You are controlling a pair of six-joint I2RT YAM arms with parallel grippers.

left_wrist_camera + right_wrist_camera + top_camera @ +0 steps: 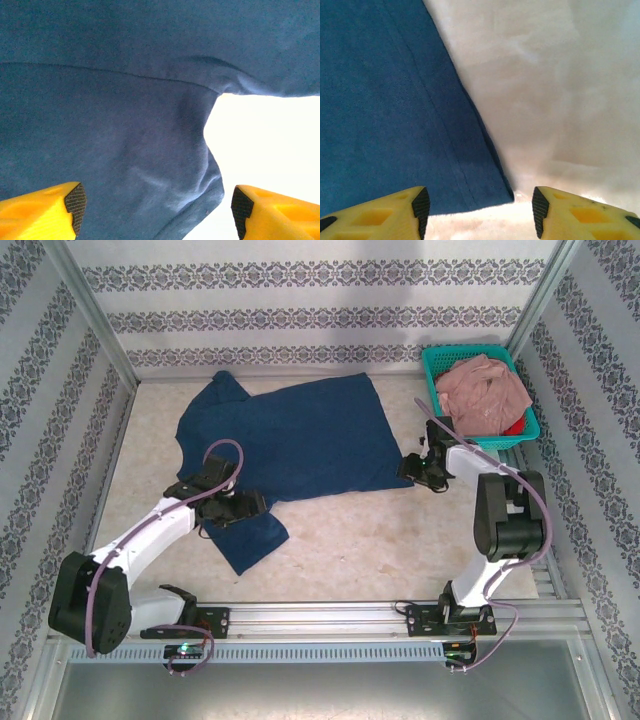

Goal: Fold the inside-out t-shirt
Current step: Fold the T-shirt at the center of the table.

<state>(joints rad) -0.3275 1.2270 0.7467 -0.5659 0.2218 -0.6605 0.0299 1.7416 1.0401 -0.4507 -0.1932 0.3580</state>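
**user1:** where's each gripper at right now?

**user2:** left gripper is low over the near sleeve of the inside-out t-shirt, by the armpit seam. Its yellow fingers are spread wide, nothing pinched. Right gripper sits at the shirt's near-right hem corner, jaws apart too, with the corner lying between them on the bench.

**user1:** and the shirt itself?

**user2:** spread mostly flat mid-bench, collar end to the left. Far right corner has a teal basket with a pink garment in it, well apart from the shirt.
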